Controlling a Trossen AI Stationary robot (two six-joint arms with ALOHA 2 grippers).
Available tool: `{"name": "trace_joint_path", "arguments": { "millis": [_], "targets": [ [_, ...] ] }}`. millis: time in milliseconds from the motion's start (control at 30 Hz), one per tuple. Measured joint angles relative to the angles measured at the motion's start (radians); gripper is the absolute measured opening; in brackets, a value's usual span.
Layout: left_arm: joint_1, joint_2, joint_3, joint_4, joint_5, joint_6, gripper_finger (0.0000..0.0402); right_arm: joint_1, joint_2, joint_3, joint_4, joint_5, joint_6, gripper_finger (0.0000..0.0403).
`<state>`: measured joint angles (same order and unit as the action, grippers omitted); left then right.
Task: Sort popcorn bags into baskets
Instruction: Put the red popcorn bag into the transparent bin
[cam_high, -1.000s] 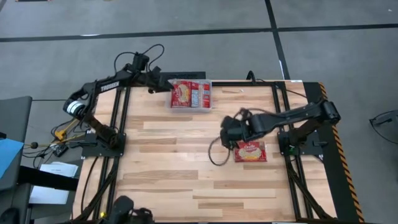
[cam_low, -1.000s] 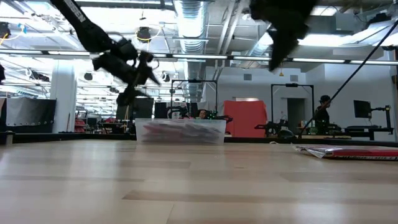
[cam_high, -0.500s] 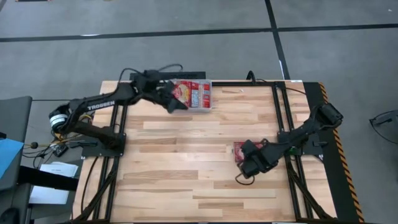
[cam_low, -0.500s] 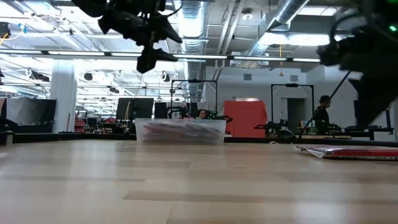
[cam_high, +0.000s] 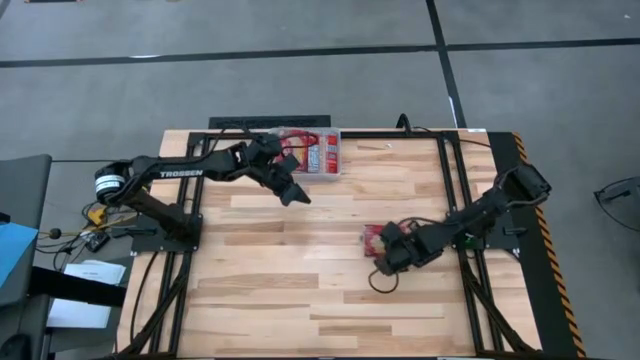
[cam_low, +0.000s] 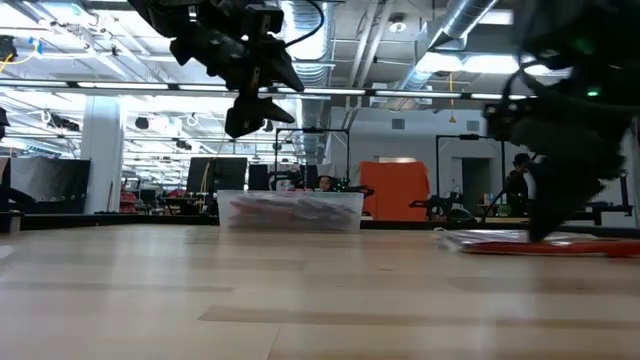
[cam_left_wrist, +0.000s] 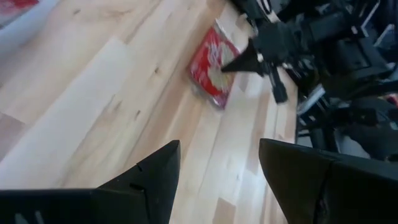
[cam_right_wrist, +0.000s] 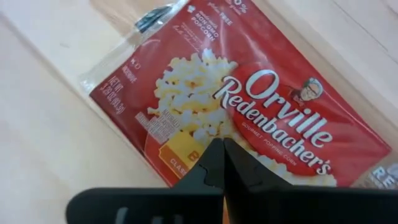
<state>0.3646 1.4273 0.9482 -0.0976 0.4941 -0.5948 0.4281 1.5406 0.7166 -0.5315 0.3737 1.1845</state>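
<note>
High view: flat popcorn bag (cam_high: 374, 241), long axis left-right.

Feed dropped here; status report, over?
Right gripper shut, tips on lone popcorn bag. Left gripper open, empty, near tub. Nothing in the way.

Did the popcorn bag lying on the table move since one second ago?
Yes. The popcorn bag slid slightly leftward, away from the table's right rail, with the right hand on it.
</note>
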Motion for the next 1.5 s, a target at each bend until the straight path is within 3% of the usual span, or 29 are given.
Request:
{"name": "trace_joint_path", "arguments": {
  "millis": [267, 400, 500, 567, 700, 867, 1000, 1100, 1300, 1500],
  "targets": [
    [-0.009, 0.000, -0.009, 0.011, -0.013, 0.011, 0.0206, -0.139, 0.011, -0.002, 0.291, -0.063, -0.428, 0.0020],
    [-0.012, 0.000, -0.051, 0.059, -0.025, -0.002, 0.0206, -0.215, 0.066, 0.039, 0.409, -0.162, -0.630, 0.0011],
    [-0.012, 0.000, -0.077, 0.063, -0.037, -0.013, 0.0206, -0.239, 0.101, 0.122, 0.381, -0.203, -0.659, 0.0012],
    [-0.012, 0.000, -0.089, 0.071, -0.033, -0.027, 0.0206, -0.219, 0.096, 0.188, 0.298, -0.153, -0.624, 0.0014],
    [-0.017, 0.000, -0.102, 0.101, 0.010, -0.060, 0.0206, -0.151, 0.085, 0.281, -0.050, -0.028, -0.461, 0.0010],
    [-0.027, 0.000, -0.102, 0.112, 0.014, -0.057, 0.0206, -0.082, 0.106, 0.291, -0.311, -0.013, -0.264, 0.0009],
    [-0.033, 0.000, -0.102, 0.112, 0.009, -0.048, 0.0206, -0.053, 0.158, 0.271, -0.288, -0.036, -0.227, 0.0014],
    [-0.034, 0.000, -0.102, 0.109, 0.010, -0.043, 0.0206, -0.054, 0.227, 0.275, -0.224, -0.060, -0.289, 0.0012],
    [-0.035, 0.012, -0.101, 0.111, 0.002, -0.006, 0.0206, -0.077, 0.346, 0.364, -0.108, -0.050, -0.483, 0.0012],
    [-0.037, 0.103, -0.102, 0.131, 0.018, 0.035, 0.0206, -0.120, 0.401, 0.434, -0.035, -0.015, -0.790, 0.0022]
  ]
}}
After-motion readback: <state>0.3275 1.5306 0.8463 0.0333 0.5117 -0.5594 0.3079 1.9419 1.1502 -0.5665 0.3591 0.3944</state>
